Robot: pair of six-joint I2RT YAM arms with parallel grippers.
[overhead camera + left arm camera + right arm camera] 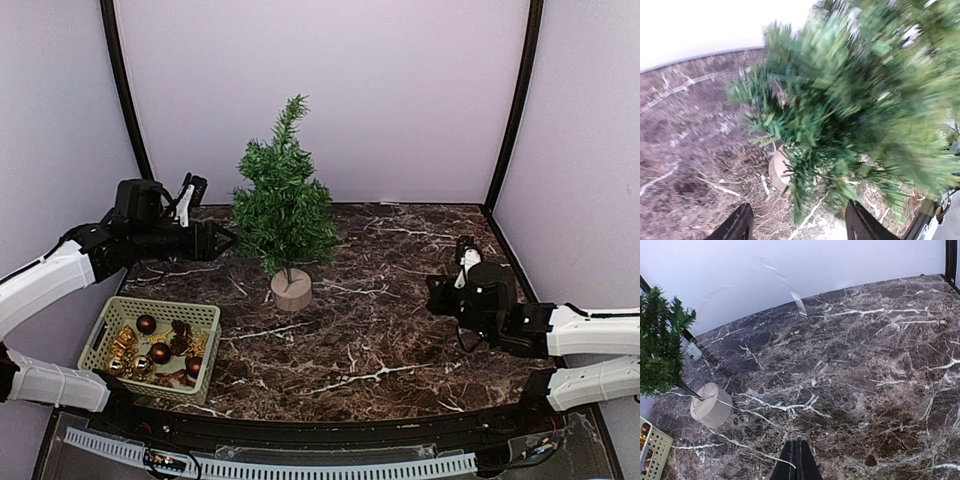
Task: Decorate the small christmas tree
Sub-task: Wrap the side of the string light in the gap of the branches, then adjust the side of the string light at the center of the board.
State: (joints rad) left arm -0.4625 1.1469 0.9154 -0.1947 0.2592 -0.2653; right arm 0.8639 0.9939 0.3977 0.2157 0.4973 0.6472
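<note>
Left gripper [797, 212] wide, empty, small christmas tree [850, 100] just ahead; next probably fetch ornament [160, 352] from basket [160, 304] behind-below.

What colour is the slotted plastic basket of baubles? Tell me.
Pale green; the slotted basket shows best from the top view.

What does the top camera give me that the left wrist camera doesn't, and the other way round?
Top camera only: the basket of ornaments at the left front, the right arm, and the whole tree up to its tip. Left wrist only: a blurred close-up of the lower branches, with the left gripper open close to them. Both: the tree, its wooden base and the marble table.
</note>
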